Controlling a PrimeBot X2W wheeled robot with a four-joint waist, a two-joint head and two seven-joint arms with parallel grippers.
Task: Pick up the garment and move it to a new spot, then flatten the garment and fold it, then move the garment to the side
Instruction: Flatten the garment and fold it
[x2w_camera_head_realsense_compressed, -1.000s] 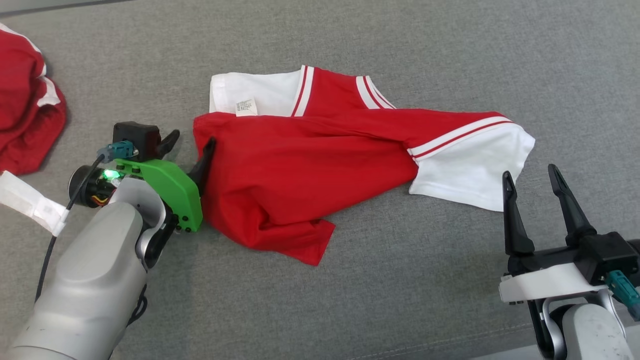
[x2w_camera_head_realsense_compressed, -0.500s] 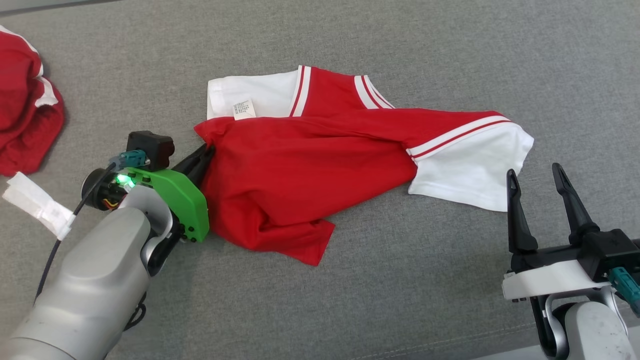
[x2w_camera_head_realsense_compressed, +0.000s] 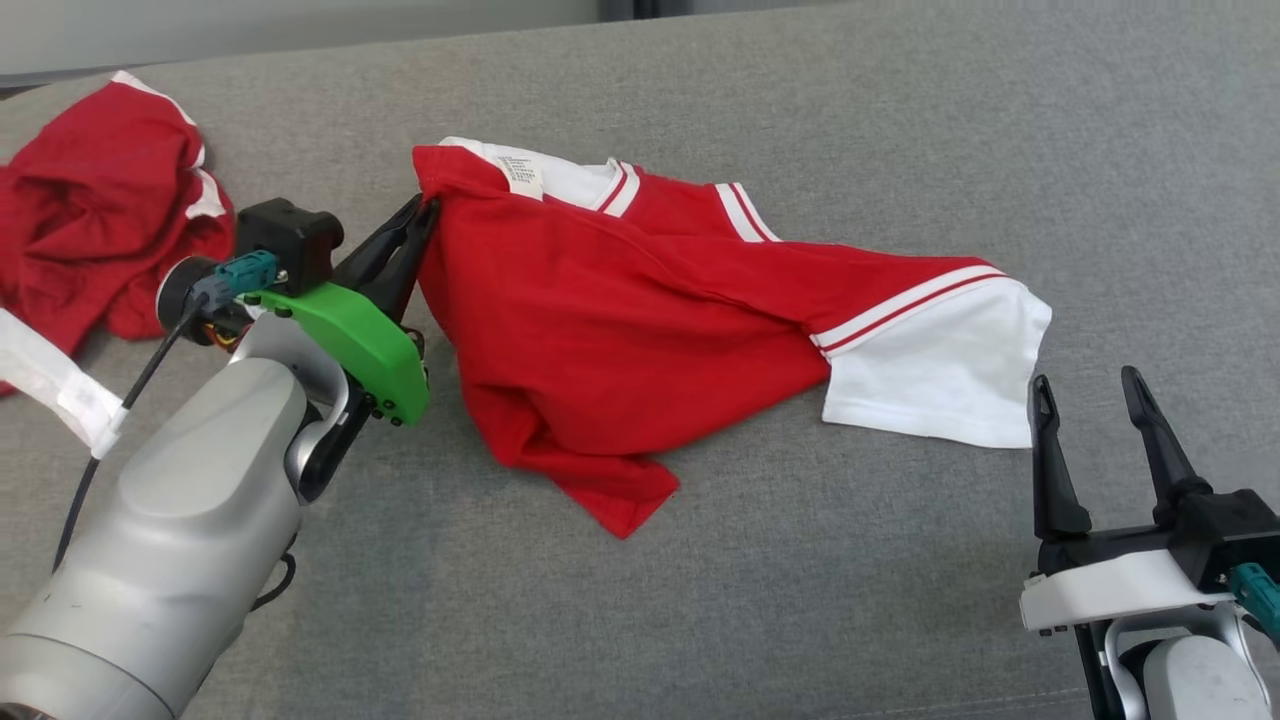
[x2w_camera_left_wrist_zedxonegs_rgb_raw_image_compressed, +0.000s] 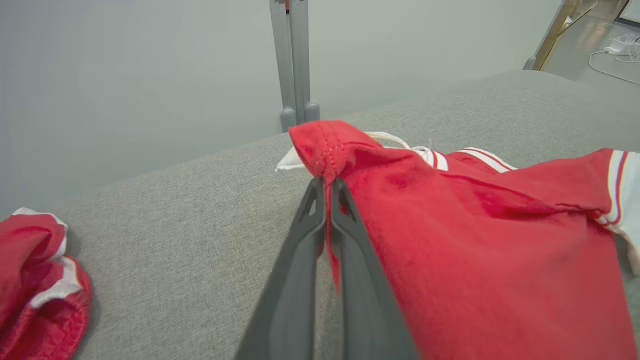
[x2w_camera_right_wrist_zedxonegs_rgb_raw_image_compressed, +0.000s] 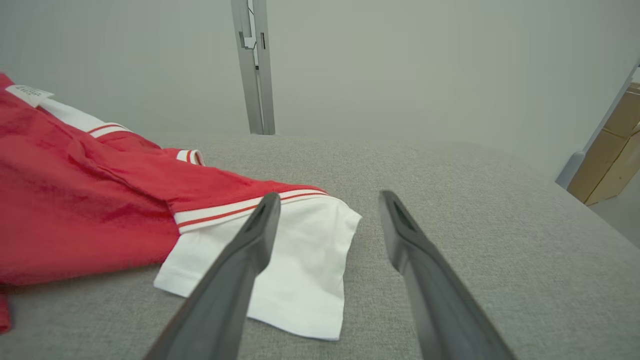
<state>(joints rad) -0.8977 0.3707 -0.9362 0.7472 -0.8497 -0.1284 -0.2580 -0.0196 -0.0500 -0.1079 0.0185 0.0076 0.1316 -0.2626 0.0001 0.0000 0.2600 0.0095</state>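
Note:
The garment (x2w_camera_head_realsense_compressed: 640, 320) is a red shirt with white sleeves and striped trim, crumpled on the grey surface. My left gripper (x2w_camera_head_realsense_compressed: 425, 208) is shut on its red left edge and holds that corner raised off the surface. The left wrist view shows the left gripper (x2w_camera_left_wrist_zedxonegs_rgb_raw_image_compressed: 327, 182) with both fingers pinched on the fold of the garment (x2w_camera_left_wrist_zedxonegs_rgb_raw_image_compressed: 475, 240). Near the front right my right gripper (x2w_camera_head_realsense_compressed: 1085, 385) stands open just short of the white sleeve (x2w_camera_head_realsense_compressed: 930, 370). In the right wrist view the right gripper (x2w_camera_right_wrist_zedxonegs_rgb_raw_image_compressed: 327, 200) holds nothing, the garment's white sleeve (x2w_camera_right_wrist_zedxonegs_rgb_raw_image_compressed: 280, 260) partly behind its left finger.
A second red and white garment (x2w_camera_head_realsense_compressed: 95, 240) lies bunched at the far left, also in the left wrist view as a red heap (x2w_camera_left_wrist_zedxonegs_rgb_raw_image_compressed: 35, 280). A white strap (x2w_camera_head_realsense_compressed: 50, 385) hangs near my left forearm. The grey cushion surface (x2w_camera_head_realsense_compressed: 800, 560) spreads to the front and right.
My left gripper closed on the garment's left edge and lifted it straight up, pulling the red cloth over the white part. The head camera shifted, so the whole scene sits differently.

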